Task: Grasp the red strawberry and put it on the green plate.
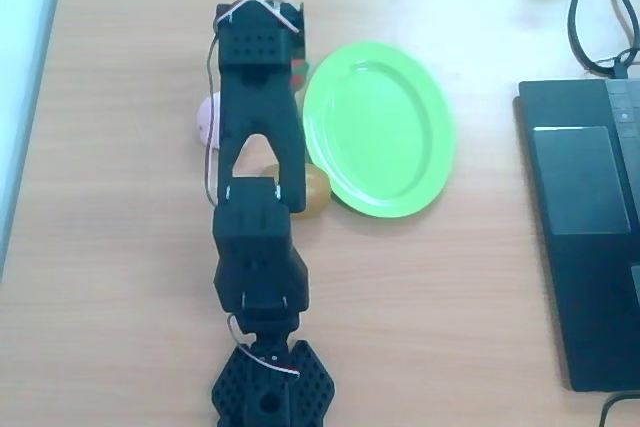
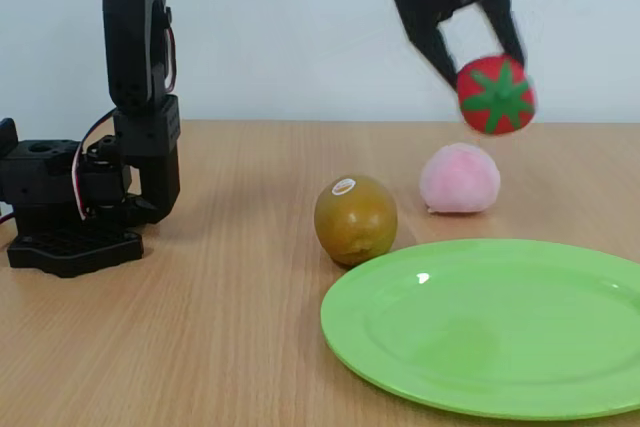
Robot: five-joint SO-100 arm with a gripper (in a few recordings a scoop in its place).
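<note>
The gripper [image 2: 478,65] is holding the red strawberry [image 2: 496,95] clamped between its two fingers, well above the desk [image 2: 220,277], with the leafy cap facing the fixed view's camera. The strawberry is sitting low in the grasp, mostly below the fingertips, so the hold looks shallow to me and the carry is best done slowly, without jerks.

The green plate [image 2: 480,337] is lying at the near edge of the desk in the fixed view; in the overhead view it [image 1: 380,127] is sitting just right of the arm, and a sliver of the strawberry [image 1: 297,71] is peeking out beside the gripper, close to the plate's left rim. So the fruit is not yet over the plate, as far as I can judge.

The step in hand is the transfer: swinging across until the strawberry is hanging above the plate's flat middle, lowering close to the surface, then opening, since a round toy dropped from height may roll over the rim.

The brown-yellow fruit [image 2: 355,219] is touching or nearly touching the plate's rim, and the pink ball [image 2: 459,179] is resting clear of the carry path; keeping height while crossing is avoiding a knock
</note>
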